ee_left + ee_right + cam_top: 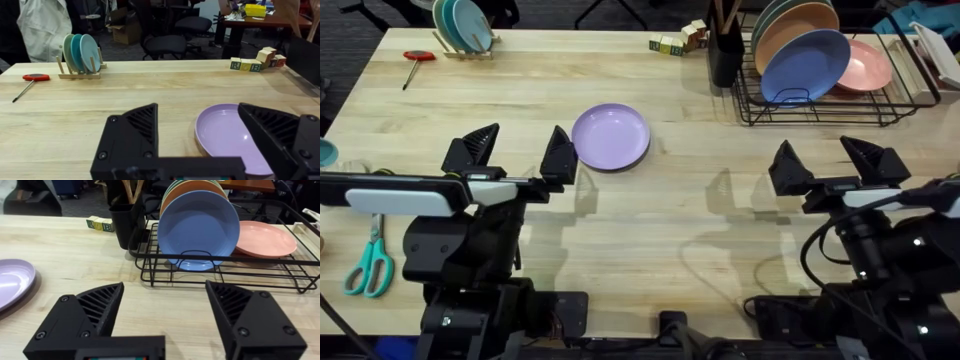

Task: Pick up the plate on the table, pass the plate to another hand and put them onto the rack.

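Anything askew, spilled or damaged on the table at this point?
Nothing stands out. The purple plate lies flat and whole on the table; the plates in the black rack look intact, with the pink plate lying flat in it. No spill shows.

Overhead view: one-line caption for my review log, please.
Purple plate lies flat on the table, left claw open beside it, right claw open below the black rack.

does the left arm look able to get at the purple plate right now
Probably yes. The left gripper is open, one finger beside the lavender plate, which lies flat on the table with nothing in between.
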You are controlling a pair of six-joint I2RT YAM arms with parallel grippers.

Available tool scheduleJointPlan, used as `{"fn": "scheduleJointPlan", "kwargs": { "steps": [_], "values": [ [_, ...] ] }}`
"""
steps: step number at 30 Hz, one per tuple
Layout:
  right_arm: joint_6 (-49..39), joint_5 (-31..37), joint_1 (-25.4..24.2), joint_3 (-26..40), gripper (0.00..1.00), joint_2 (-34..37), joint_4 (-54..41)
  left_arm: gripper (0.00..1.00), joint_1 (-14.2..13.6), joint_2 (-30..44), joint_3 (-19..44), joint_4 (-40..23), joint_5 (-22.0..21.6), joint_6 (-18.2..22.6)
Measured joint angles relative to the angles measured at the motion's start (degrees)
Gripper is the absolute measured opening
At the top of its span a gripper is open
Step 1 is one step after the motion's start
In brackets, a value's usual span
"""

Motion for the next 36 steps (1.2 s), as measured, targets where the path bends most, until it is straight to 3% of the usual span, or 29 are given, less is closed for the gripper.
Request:
{"fn": "scheduleJointPlan", "kwargs": {
  "steps": [13,17,21,27,36],
  "values": [
    [-0.31,0.66,-0.11,0.11,0.995,0.0,-0.68,0.993,0.0,0.01,0.0,-0.09,-0.07,0.0],
    [-0.63,0.81,-0.17,0.15,0.996,0.0,-0.83,0.993,0.0,0.02,0.04,-0.53,-0.07,-2.06],
    [-0.85,1.07,-0.22,1.81,0.995,0.0,-4.45,0.993,0.02,0.03,2.09,-6.7,-0.07,-4.19],
    [-0.85,1.51,-0.22,11.45,0.995,3.79,-19.39,0.993,0.02,3.95,13.62,-16.75,-0.02,-5.33],
    [-0.85,1.51,-0.22,33.05,0.994,20.68,-23.49,0.993,0.0,23.45,35.97,-27.41,-0.02,-5.58]
  ]
}}
